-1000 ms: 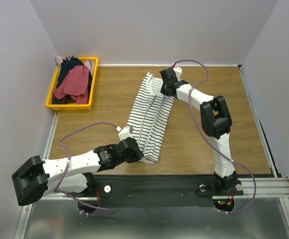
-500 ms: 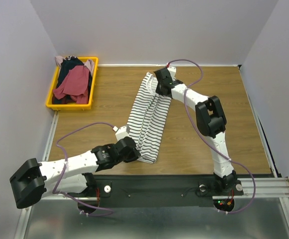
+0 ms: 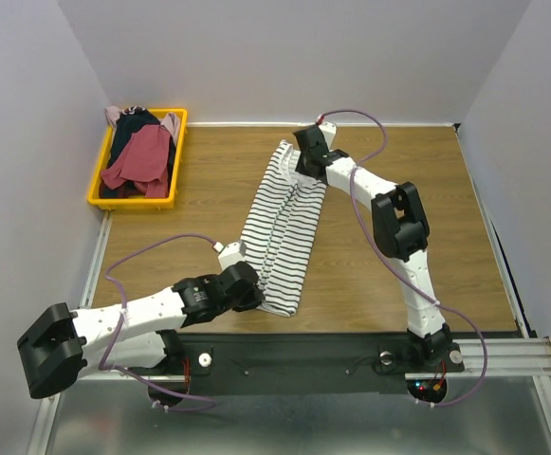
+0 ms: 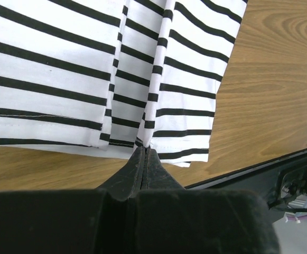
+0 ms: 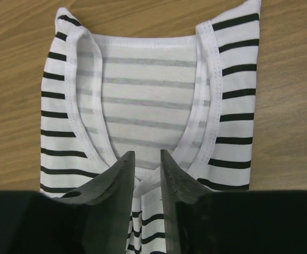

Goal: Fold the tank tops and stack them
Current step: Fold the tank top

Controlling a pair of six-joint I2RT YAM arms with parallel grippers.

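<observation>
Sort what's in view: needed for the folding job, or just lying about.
Job: white black-striped cloth tank top; left gripper pinching its hem; right gripper at its neckline; dark red, navy and pink tops heaped in yellow plastic bin.
Lying about: purple cables; wooden table.

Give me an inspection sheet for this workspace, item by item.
Surface: wooden table, no marks seen.
Job's things: striped tank top lies mid-table, folded lengthwise into a long strip. A dark red top, navy top and pale pink top are piled in the yellow bin at the far left.
Clutter: nothing seen.
Tools: left tool is shut on the striped tank top's hem. Right tool is at its neckline, jaws slightly apart.
Cables: left arm's cable and right arm's cable, both purple, loop above the arms.
Surroundings: pale walls on three sides.
</observation>
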